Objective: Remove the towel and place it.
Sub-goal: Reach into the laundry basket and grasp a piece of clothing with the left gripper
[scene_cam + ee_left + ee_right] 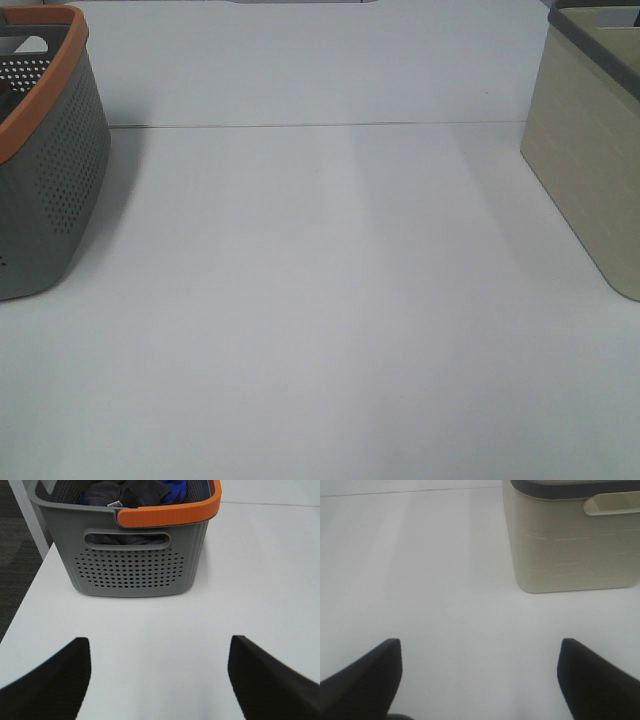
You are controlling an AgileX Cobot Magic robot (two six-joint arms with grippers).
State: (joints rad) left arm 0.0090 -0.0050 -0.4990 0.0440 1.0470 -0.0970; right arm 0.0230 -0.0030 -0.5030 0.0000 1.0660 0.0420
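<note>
The dark towel point(127, 492) with a small white tag point(115, 503) lies bundled in a grey perforated basket with an orange rim point(135, 565), next to a blue cloth point(177, 489). The basket point(45, 160) stands at the far left of the exterior high view, where the towel is hidden. My left gripper point(159, 680) is open and empty, hovering over the white table short of the basket. My right gripper point(479, 680) is open and empty, short of a beige bin point(572, 540). Neither gripper shows in the exterior high view.
The beige bin with a dark grey rim point(590, 140) stands at the right edge of the white table point(320, 300). The table's left edge and dark floor point(15, 555) lie beside the grey basket. A seam point(320, 125) runs across the table's back.
</note>
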